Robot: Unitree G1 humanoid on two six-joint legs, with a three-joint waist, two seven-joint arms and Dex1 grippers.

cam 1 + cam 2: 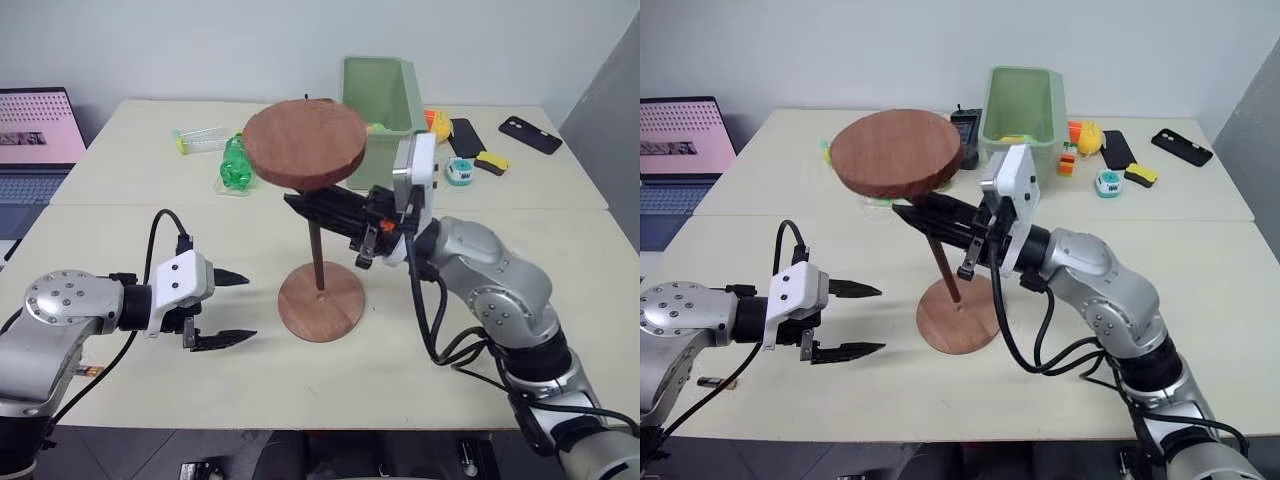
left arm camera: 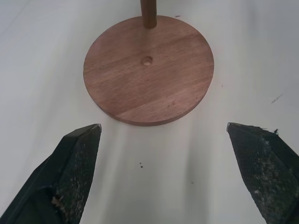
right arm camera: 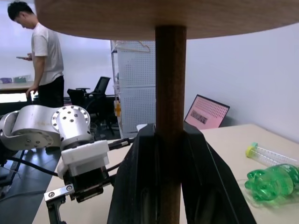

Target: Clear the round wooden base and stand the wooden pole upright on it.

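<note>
Long dark-brown wooden pole (image 1: 316,250) with its fixed disc uppermost, clamped between the closed fingers of the right gripper (image 1: 312,208), lower end over the flat round reddish-brown wooden base (image 1: 321,301) on the pale table (image 1: 120,180). Left gripper (image 1: 230,310) spread apart, empty, just beside the base.

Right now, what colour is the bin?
Pale green; the bin shows best in the right eye view.

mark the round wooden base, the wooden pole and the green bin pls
round wooden base (image 1: 320,302): left eye view, bare top face of the disc.
wooden pole (image 3: 170,84): right wrist view, shaft above the fingers.
green bin (image 1: 382,90): left eye view, inner wall.
</note>
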